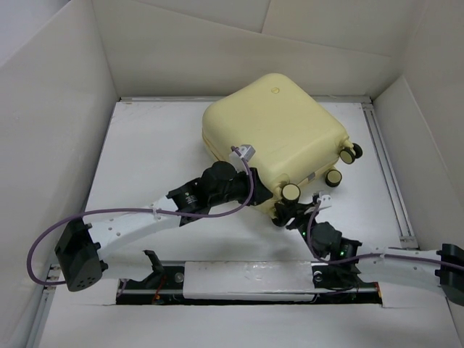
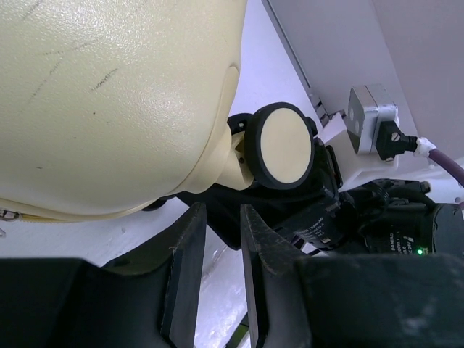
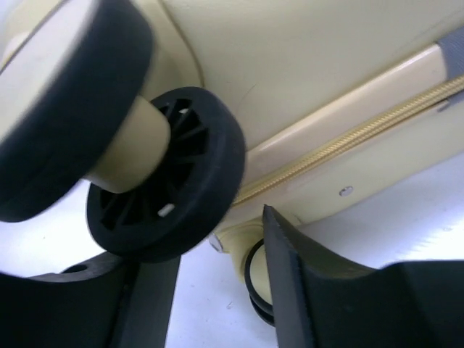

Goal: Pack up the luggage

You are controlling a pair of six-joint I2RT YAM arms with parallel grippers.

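The luggage (image 1: 275,130) is a pale yellow hard-shell suitcase lying closed on the table, its caster wheels (image 1: 291,191) facing front right. My left gripper (image 1: 262,197) is at its near edge; in the left wrist view the suitcase shell (image 2: 109,94) and a cream-and-black caster (image 2: 279,145) are just beyond my gripper (image 2: 221,217), whose jaws stand a narrow gap apart with nothing between them. My right gripper (image 1: 288,214) is at the near corner casters. In the right wrist view it (image 3: 210,239) is open, with a black wheel (image 3: 167,174) above the left finger and a lower caster (image 3: 255,279) by the right finger.
The suitcase's closed zipper (image 3: 348,141) runs along the seam. The right arm's wrist (image 2: 377,225) lies close to the right of the left gripper. White walls enclose the table (image 1: 145,159) on three sides. A slot with a rail (image 1: 246,279) runs along the near edge.
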